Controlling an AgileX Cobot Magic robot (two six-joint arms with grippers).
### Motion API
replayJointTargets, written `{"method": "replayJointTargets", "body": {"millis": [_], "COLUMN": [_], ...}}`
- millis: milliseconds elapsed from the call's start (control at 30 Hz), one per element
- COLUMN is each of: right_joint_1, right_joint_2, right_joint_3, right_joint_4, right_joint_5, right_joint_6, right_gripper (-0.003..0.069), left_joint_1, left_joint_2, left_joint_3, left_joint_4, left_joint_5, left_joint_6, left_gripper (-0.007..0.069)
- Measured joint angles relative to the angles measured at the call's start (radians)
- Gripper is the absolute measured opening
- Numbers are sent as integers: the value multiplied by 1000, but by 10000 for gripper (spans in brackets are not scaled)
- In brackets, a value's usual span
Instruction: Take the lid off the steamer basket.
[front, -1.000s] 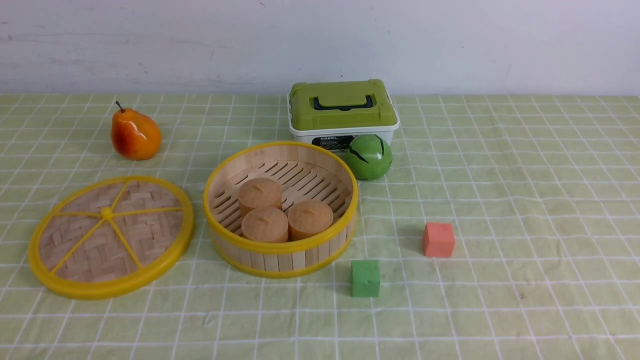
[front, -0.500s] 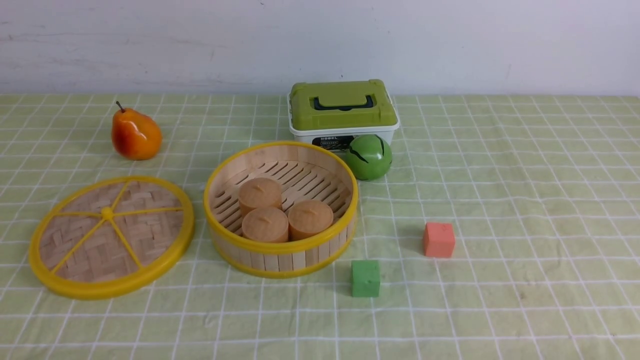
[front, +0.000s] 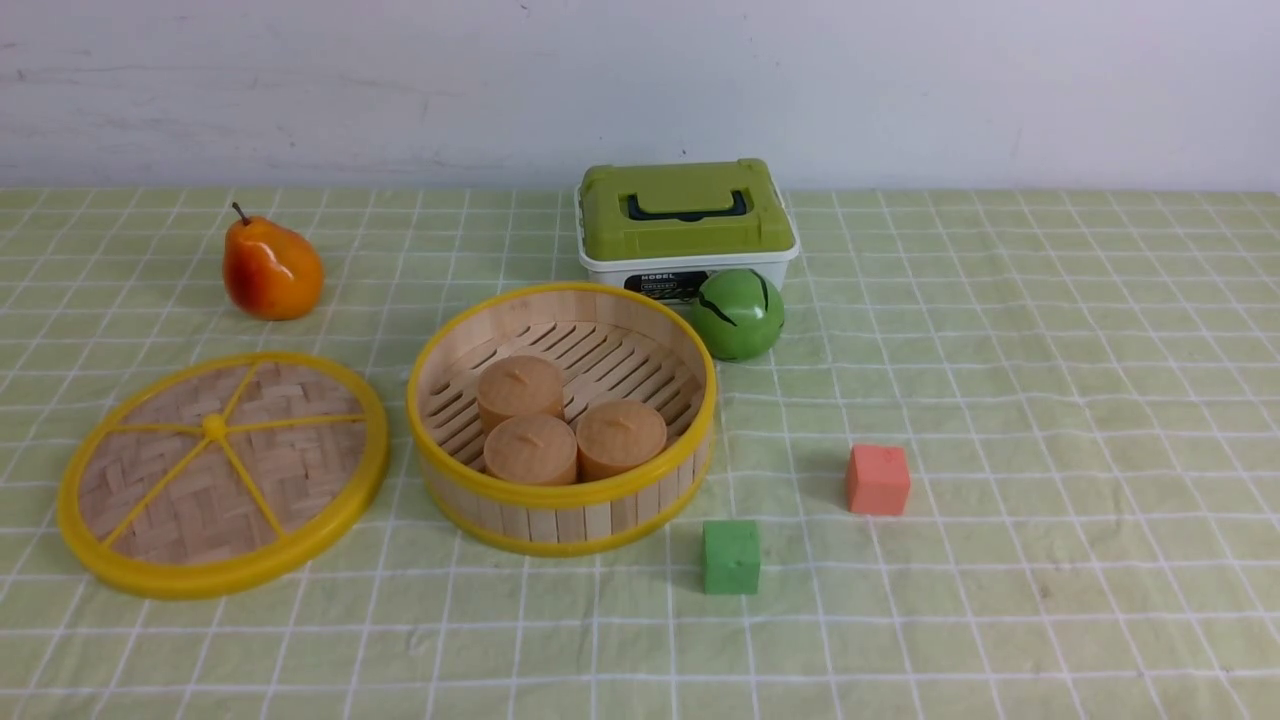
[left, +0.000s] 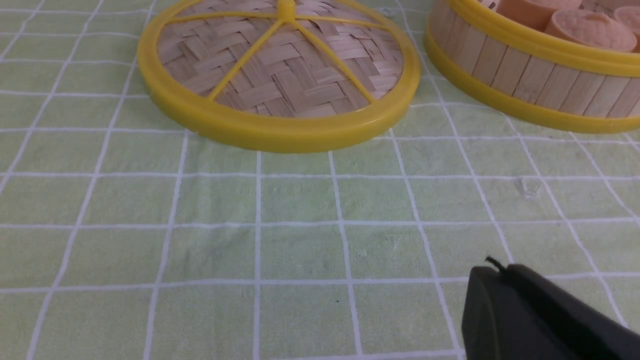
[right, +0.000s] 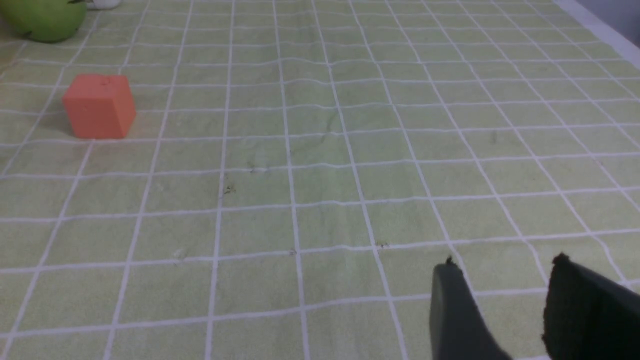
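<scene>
The lid (front: 222, 472), a woven bamboo disc with a yellow rim and spokes, lies flat on the cloth left of the steamer basket (front: 562, 505). The basket stands uncovered and holds three tan round buns (front: 530, 448). Lid (left: 280, 75) and basket (left: 530, 85) also show in the left wrist view. Neither gripper shows in the front view. My left gripper (left: 495, 272) hovers over bare cloth short of the lid, its two fingers pressed together and empty. My right gripper (right: 505, 272) is over bare cloth on the right side, fingers apart and empty.
An orange pear (front: 270, 270) sits at the back left. A white box with a green lid (front: 685, 225) and a green ball (front: 738, 314) stand behind the basket. A green cube (front: 731, 557) and a red cube (front: 877, 479) lie to the basket's right.
</scene>
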Motion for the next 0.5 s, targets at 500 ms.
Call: {"method": "replayJointTargets", "body": {"millis": [500], "right_joint_1": [0], "right_joint_2": [0], "right_joint_3": [0], "right_joint_4": [0], "right_joint_5": [0], "right_joint_6": [0], "right_gripper": [241], "left_joint_1": [0], "left_joint_2": [0], "left_joint_3": [0], "left_joint_4": [0], "left_joint_5": [0], "left_joint_6": [0], "left_gripper": [-1]}}
